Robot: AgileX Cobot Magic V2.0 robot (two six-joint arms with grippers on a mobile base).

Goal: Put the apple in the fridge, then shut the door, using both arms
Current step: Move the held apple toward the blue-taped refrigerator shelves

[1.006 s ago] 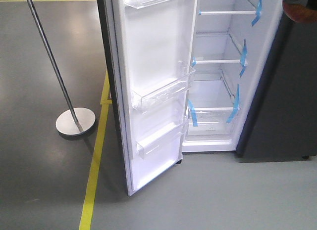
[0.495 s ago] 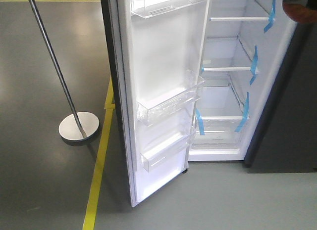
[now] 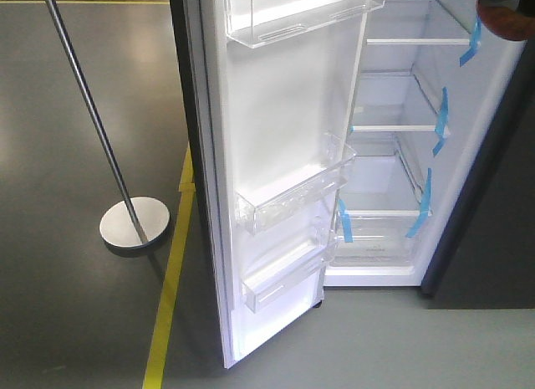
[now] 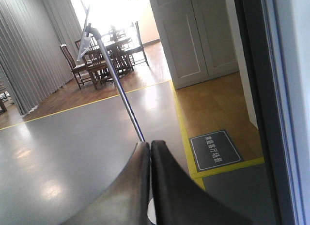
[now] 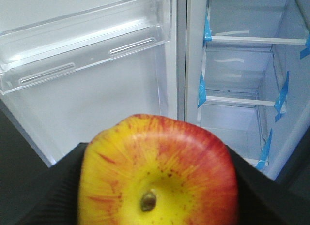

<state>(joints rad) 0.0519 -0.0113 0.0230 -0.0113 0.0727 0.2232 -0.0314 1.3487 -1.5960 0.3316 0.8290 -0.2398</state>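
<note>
My left pincer is clenched on nothing, its tips pressed together, and the metal stand sits on the floor well to the left of the door, with a yellow floor line between them. Compared with a second ago, the door and the fridge sit lower and further right in the front view; the door is swung wide, leaving the taped shelves open between its lining and the right wall. My right pincer grips the apple between both pads, in front of the open fridge and not yet inside.
</note>
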